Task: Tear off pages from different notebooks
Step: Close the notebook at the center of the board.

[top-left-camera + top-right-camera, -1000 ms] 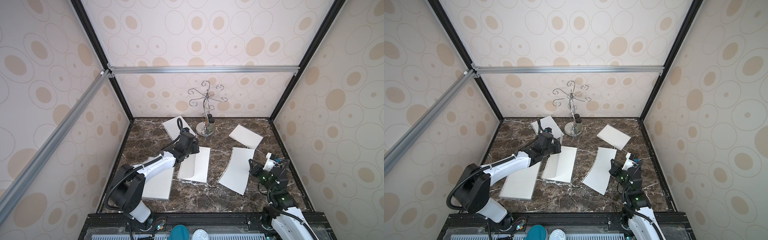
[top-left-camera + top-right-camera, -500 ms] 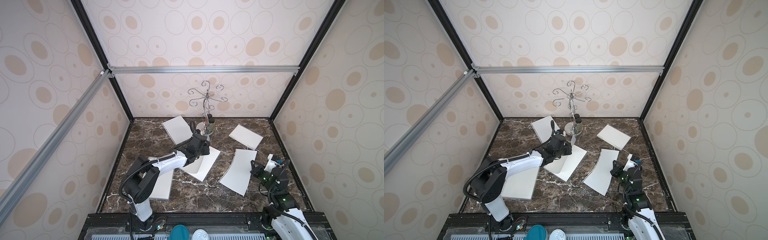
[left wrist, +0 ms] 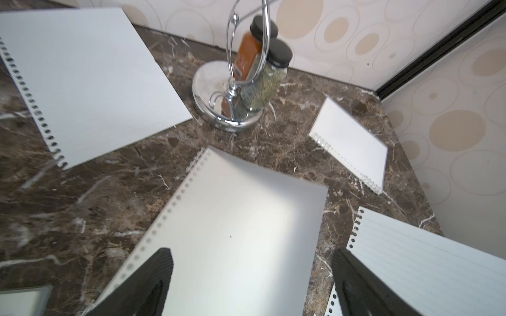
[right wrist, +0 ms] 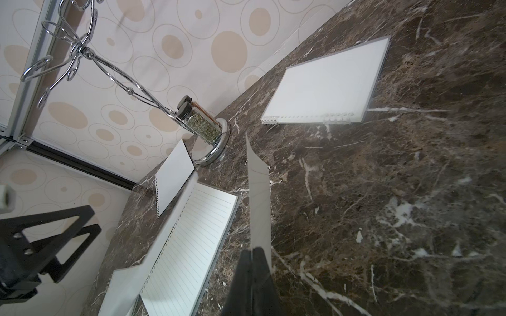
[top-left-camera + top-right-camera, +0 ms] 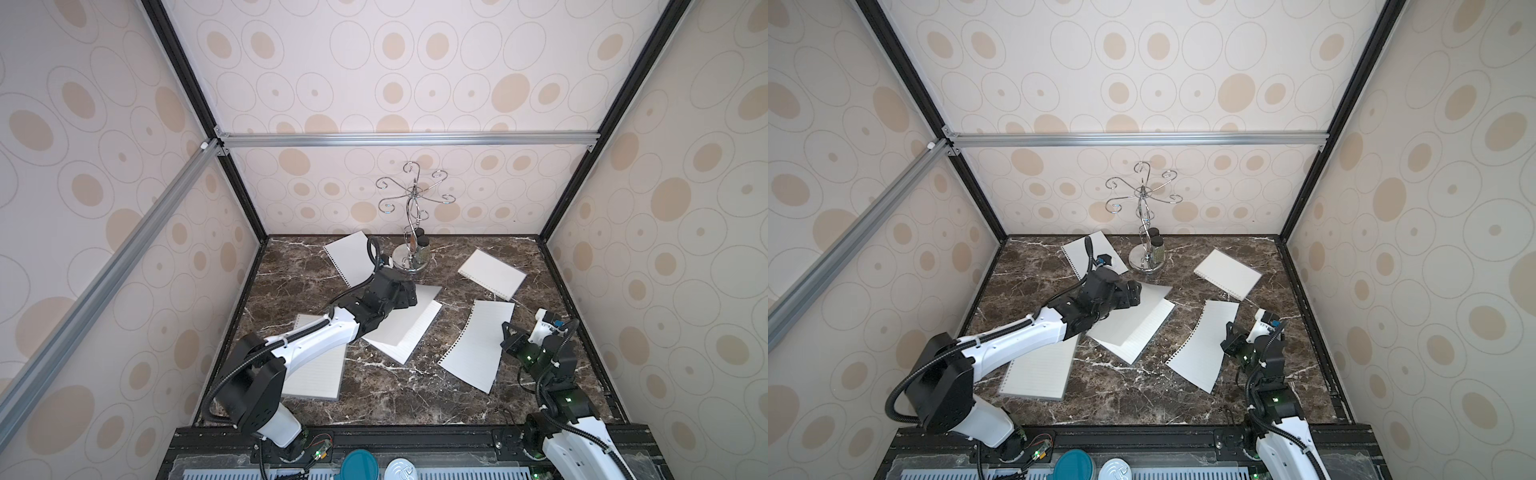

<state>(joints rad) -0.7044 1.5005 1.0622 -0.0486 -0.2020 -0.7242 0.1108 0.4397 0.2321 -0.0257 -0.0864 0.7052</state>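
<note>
Jar of orange powder (image 3: 247, 54), jar of green herbs (image 3: 267, 84), on chrome stand (image 3: 205, 82)

Bare front tabletop (image 5: 395, 401); wire stand (image 5: 409, 261) behind

Notebooks (image 5: 320, 374) and loose pages (image 5: 347, 257) on the worktop (image 5: 291, 282)
Three notebooks, two loose pages; one attached page (image 5: 426, 293) overlaps the centre notebook (image 5: 399, 336), a loose one curls at right.

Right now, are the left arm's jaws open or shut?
Open: the left wrist view shows the jaws wide apart over a page still attached to the centre notebook.
</note>
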